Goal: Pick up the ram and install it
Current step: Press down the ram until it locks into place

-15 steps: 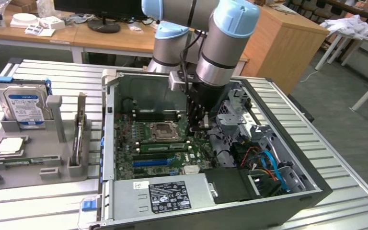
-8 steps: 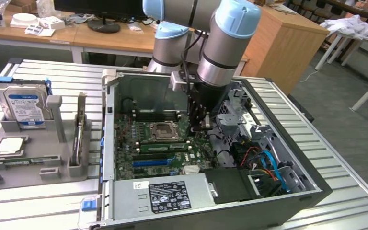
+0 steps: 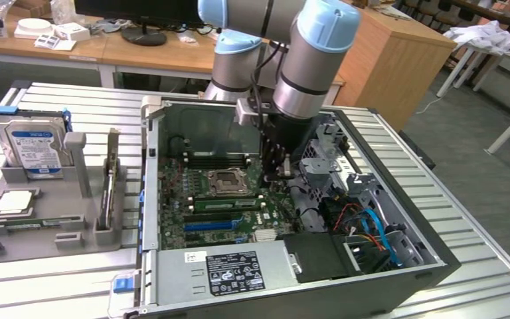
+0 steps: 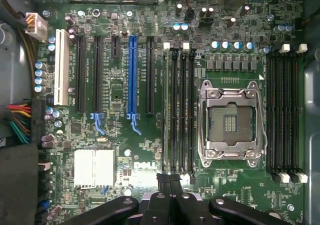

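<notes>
arm point(image 3: 313, 60) upright, reaching down into open case point(image 3: 388, 289) | gripper point(image 4: 170, 179) at end of memory slots point(image 4: 179, 110) | fingers point(image 4: 161, 186) pressed close, hold unclear

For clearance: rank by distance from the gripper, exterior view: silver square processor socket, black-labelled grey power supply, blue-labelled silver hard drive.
1. Processor socket, beside the gripper.
2. Power supply, nearer the camera.
3. Hard drive, exterior view's left.
</notes>
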Controlling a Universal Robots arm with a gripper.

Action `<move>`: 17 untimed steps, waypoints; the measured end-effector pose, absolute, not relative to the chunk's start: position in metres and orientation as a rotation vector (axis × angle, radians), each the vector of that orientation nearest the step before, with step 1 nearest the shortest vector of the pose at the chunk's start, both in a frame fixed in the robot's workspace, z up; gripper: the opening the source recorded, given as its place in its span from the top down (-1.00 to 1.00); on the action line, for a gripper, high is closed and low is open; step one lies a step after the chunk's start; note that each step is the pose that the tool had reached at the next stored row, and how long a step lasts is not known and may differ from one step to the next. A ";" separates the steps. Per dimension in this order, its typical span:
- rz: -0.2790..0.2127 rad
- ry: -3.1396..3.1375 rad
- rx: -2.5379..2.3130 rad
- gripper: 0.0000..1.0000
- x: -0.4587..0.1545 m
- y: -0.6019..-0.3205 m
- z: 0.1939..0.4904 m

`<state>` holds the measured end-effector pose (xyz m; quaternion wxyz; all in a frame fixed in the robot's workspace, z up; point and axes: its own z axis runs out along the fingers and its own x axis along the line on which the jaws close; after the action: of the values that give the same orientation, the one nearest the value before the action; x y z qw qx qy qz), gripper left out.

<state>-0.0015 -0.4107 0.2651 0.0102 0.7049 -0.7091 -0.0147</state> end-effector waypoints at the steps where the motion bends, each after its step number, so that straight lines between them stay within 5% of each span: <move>1: -0.046 -2.214 2.200 0.79 -0.002 -0.410 0.265; 17: -0.046 -2.213 2.200 0.79 -0.002 -0.409 0.252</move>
<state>-0.0015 -0.4094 0.2516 0.0102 0.7049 -0.7091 -0.0147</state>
